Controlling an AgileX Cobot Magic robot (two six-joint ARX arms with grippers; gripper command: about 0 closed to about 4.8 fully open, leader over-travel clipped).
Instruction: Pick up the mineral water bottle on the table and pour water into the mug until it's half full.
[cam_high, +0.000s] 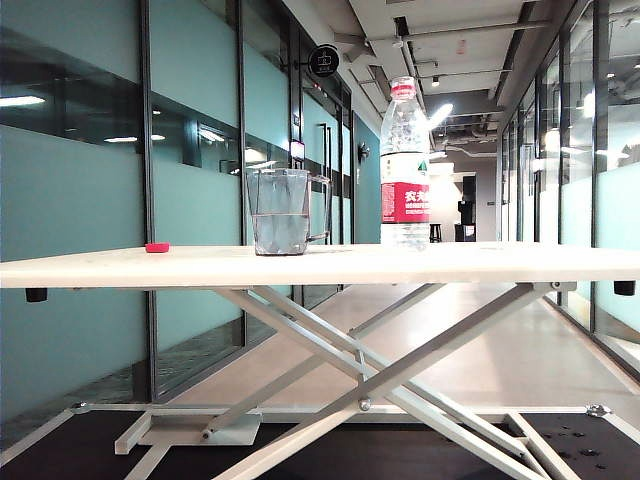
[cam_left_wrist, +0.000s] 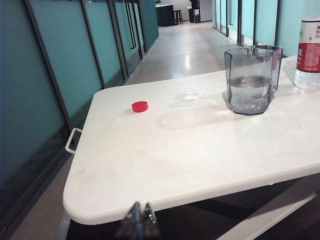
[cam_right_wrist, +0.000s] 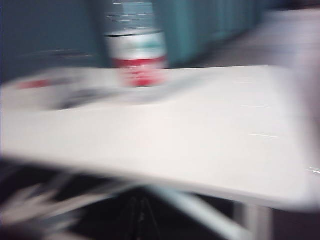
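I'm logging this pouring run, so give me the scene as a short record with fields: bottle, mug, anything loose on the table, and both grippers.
bottle: mineral water bottle upright on the table, red cap off, right of the mug in the exterior view
mug: mug upright, apart from the bottle, water roughly halfway up
loose item: small red cap lying near the table's left end
left gripper: left gripper above table height, jaws together, holding nothing
right gripper: shut; right wrist view too blurred to show it

Red-and-white bottle label (cam_high: 404, 202) (red cap (cam_high: 157, 247) off).
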